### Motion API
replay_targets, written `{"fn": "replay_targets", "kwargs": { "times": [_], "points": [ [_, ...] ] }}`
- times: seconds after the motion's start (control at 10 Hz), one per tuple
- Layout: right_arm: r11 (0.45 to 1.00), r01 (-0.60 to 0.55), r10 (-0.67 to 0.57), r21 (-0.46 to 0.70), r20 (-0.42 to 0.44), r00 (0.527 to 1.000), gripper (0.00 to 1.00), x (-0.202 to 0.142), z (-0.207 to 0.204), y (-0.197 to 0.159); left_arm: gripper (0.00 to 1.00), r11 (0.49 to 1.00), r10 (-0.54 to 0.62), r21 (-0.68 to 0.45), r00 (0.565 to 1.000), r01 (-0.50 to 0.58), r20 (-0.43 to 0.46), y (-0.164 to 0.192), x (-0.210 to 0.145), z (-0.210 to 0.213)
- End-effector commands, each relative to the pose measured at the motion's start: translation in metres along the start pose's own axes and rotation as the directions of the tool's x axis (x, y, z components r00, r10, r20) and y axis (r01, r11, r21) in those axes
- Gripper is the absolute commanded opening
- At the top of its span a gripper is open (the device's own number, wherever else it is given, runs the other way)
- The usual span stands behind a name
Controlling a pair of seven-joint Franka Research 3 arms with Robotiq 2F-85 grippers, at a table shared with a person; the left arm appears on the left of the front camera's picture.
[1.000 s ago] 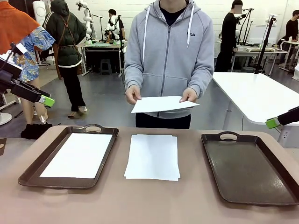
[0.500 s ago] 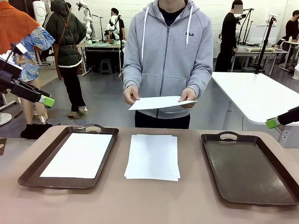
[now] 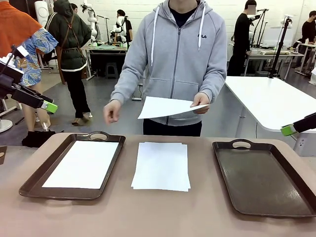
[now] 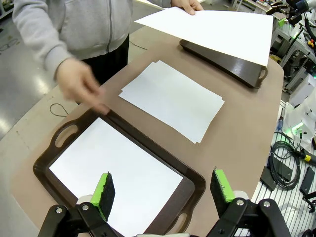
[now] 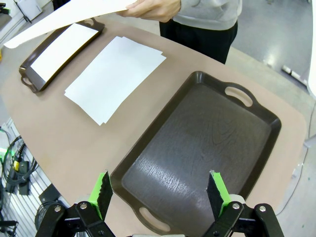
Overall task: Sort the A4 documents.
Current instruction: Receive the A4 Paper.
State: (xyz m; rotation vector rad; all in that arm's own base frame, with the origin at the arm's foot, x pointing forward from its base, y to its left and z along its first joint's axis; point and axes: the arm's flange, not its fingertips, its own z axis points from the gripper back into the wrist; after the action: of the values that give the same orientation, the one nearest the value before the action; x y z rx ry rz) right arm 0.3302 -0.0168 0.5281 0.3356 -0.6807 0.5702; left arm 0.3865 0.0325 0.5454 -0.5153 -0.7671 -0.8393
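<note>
A small stack of white A4 documents (image 3: 161, 166) lies in the middle of the table, between two dark brown trays. One white sheet (image 3: 83, 164) lies flat in the left tray (image 3: 33, 180). The right tray (image 3: 261, 177) holds nothing. The person at the far side holds another sheet (image 3: 168, 107) above the table in one hand (image 3: 201, 101); the other hand (image 3: 111, 111) hangs free over the left tray's far end. My left gripper (image 4: 163, 186) hovers open high above the left tray (image 4: 193, 178). My right gripper (image 5: 160, 190) hovers open above the right tray (image 5: 197, 148).
The tan table (image 3: 163, 212) has bare room along its near edge and between the trays. A white table (image 3: 271, 101) stands behind on the right. Other people and benches are far back in the room.
The person has let go of the held sheet with one hand and swung that hand out toward the left tray. Both arms have stayed still.
</note>
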Motion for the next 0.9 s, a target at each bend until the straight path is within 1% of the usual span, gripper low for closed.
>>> {"fn": "replay_targets", "kwargs": {
  "times": [0.0, 0.8],
  "points": [
    [1.000, -0.001, 0.001, 0.013, 0.003, 1.000, 1.00, -0.0003, -0.0014, -0.0003, 1.00, 1.000, -0.011, -0.007, 1.000, 0.011, 0.011, 0.0001, -0.0008, 0.0012],
    [1.000, -0.001, 0.001, 0.013, 0.003, 1.000, 1.00, -0.0003, -0.0014, -0.0003, 1.00, 1.000, -0.011, -0.007, 1.000, 0.011, 0.011, 0.0001, -0.0008, 0.0012]
  ]
}}
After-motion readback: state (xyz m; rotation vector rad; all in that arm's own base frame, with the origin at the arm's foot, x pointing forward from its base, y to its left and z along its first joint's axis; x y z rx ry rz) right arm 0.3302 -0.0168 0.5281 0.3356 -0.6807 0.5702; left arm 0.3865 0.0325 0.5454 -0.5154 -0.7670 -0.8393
